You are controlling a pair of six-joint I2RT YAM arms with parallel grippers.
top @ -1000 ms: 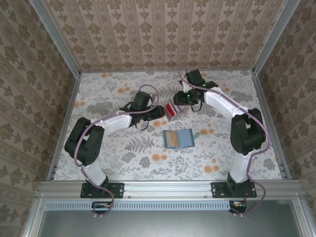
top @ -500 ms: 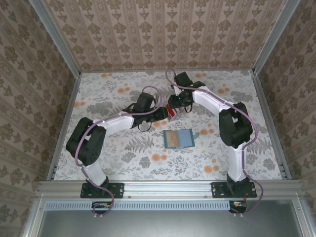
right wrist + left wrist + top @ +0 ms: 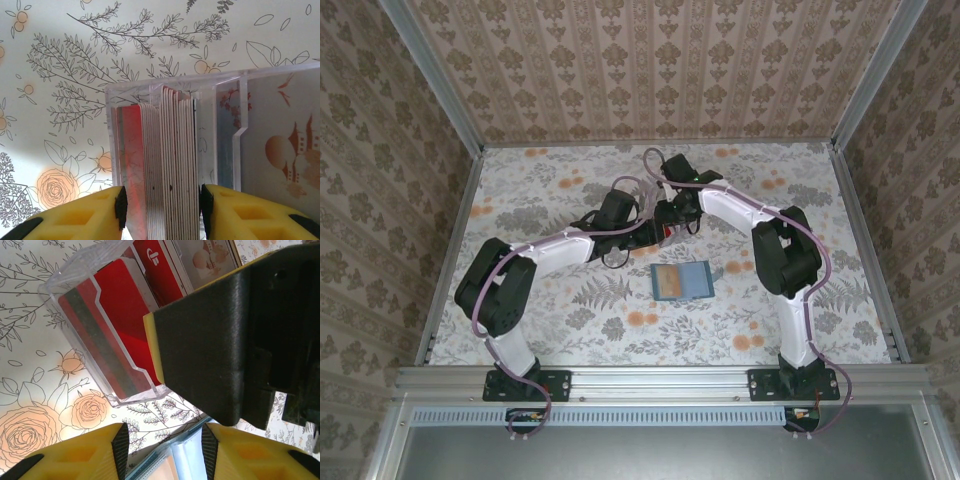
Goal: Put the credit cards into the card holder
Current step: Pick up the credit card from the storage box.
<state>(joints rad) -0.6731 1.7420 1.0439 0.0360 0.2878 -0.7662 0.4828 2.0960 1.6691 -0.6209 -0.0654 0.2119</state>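
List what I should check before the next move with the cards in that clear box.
1. Right gripper lined up on the credit cards: ok, one pad on each side of the stack.
2. Firm grip on the stack: not yet.
3. Cards out of the clear box: not ok, they stand inside it.
4. Left gripper free: ok, open, nothing between its fingers.
5. Card holder ready: ok, lying open on the table.
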